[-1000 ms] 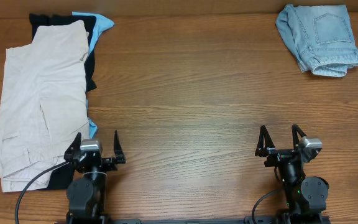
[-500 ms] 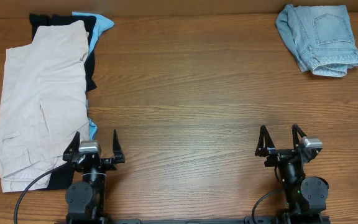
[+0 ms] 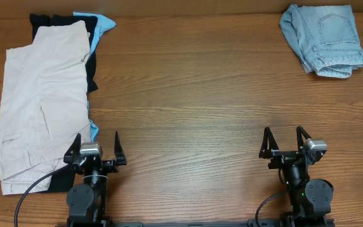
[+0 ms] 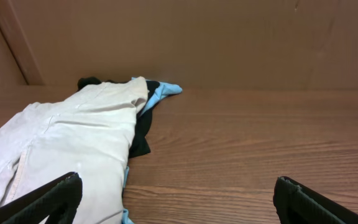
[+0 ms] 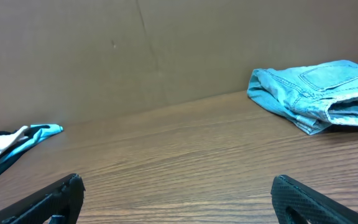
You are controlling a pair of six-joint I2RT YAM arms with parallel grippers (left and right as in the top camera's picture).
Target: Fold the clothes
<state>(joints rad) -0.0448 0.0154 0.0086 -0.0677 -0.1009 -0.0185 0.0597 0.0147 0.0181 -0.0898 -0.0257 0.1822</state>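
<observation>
The faded light-blue denim shorts (image 3: 323,39) lie folded at the table's far right corner; they also show in the right wrist view (image 5: 319,93). Beige cargo shorts (image 3: 40,101) lie spread on the left, on top of black (image 3: 92,69) and bright-blue (image 3: 104,23) garments; the left wrist view shows the same pile (image 4: 73,143). My left gripper (image 3: 96,146) is open and empty at the front left, its left finger beside the beige shorts' edge. My right gripper (image 3: 285,142) is open and empty at the front right, far from the denim.
A brown back wall (image 4: 197,43) rises behind the wooden table (image 3: 188,94). The table's front edge lies just behind both arm bases.
</observation>
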